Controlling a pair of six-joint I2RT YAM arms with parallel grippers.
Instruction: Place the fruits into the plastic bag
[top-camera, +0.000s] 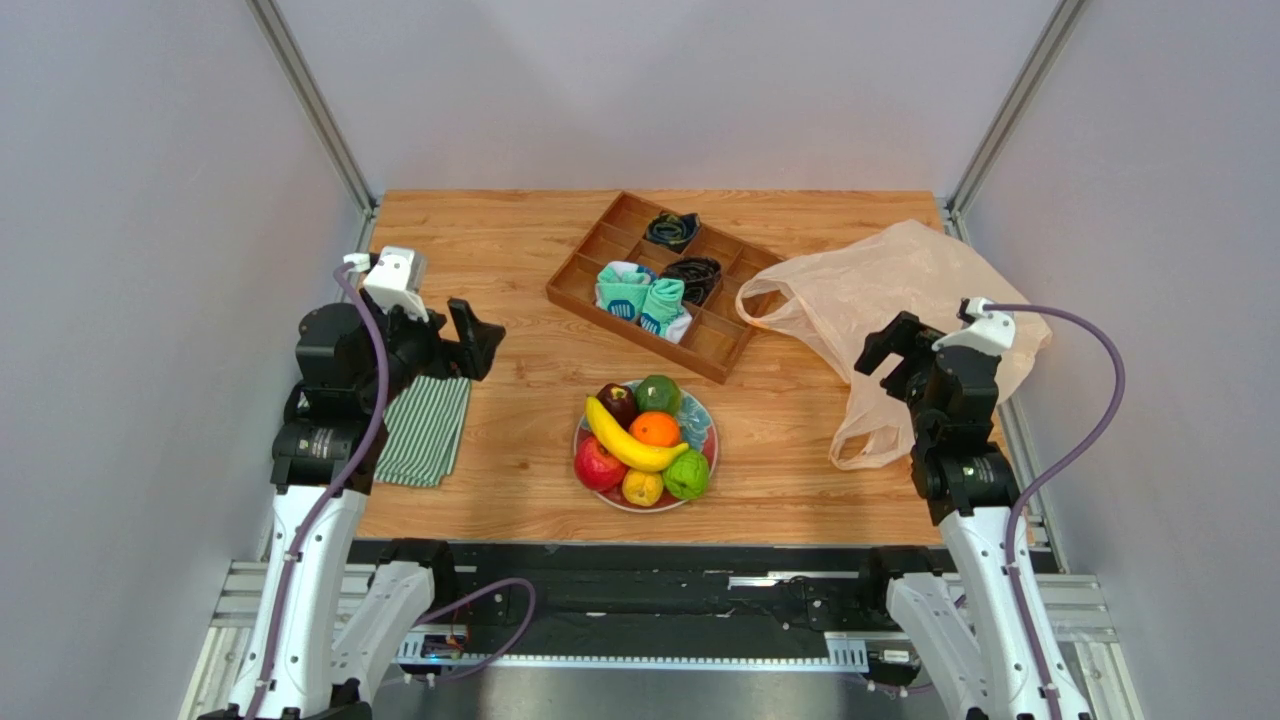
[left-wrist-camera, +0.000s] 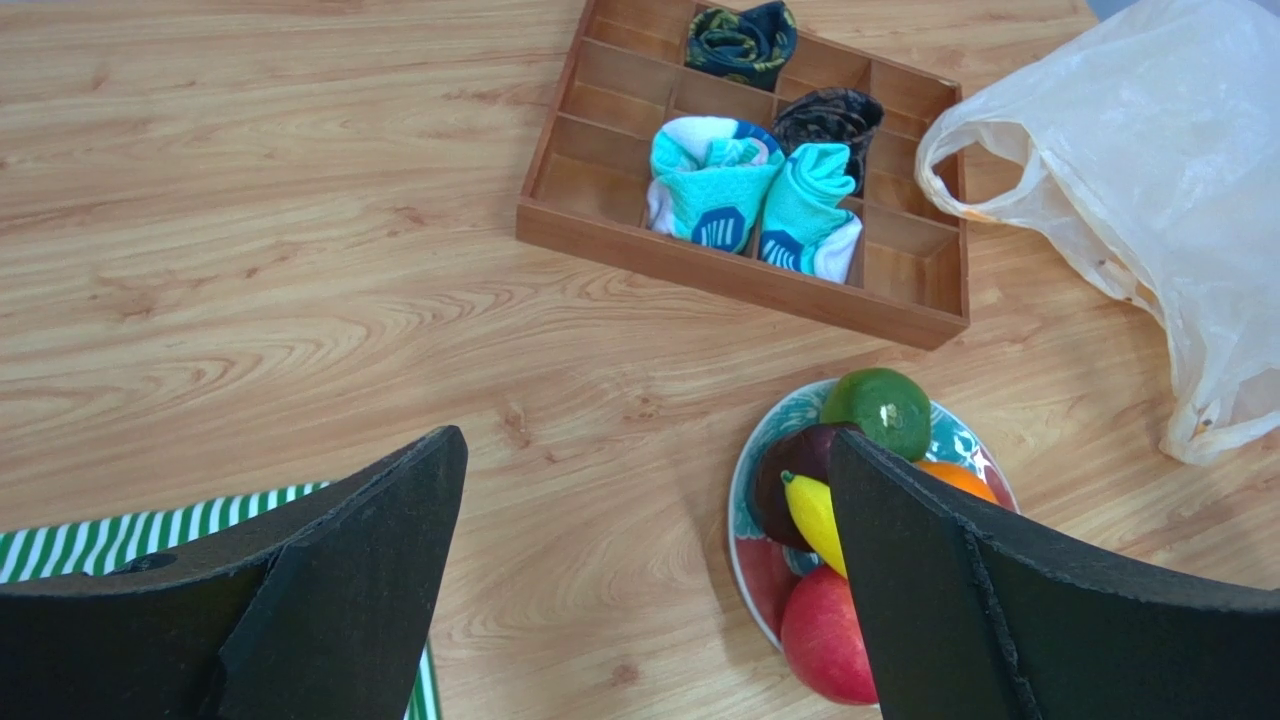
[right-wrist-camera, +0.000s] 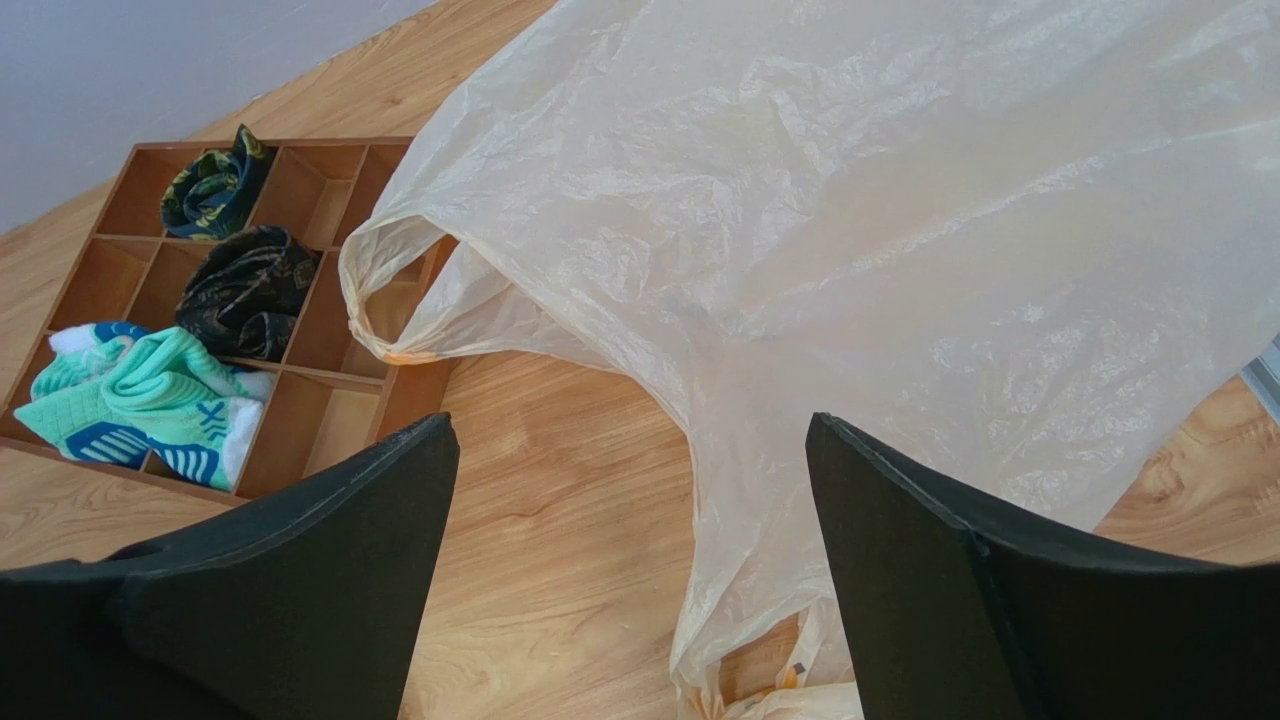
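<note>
Both jaws wide apart, empty. Left wrist view: fruits. Right wrist view: plastic bag.

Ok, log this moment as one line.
left end effector open | right end effector open near plastic bag | fruits on plate

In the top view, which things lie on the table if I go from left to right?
striped cloth → plate holding the fruits → plastic bag

Yellow curved banana, round orange fruit, glossy red apple, green round fruit; translucent pinkish-white thin plastic bag; green-and-white striped fabric cloth; brown wooden compartment tray.
</note>
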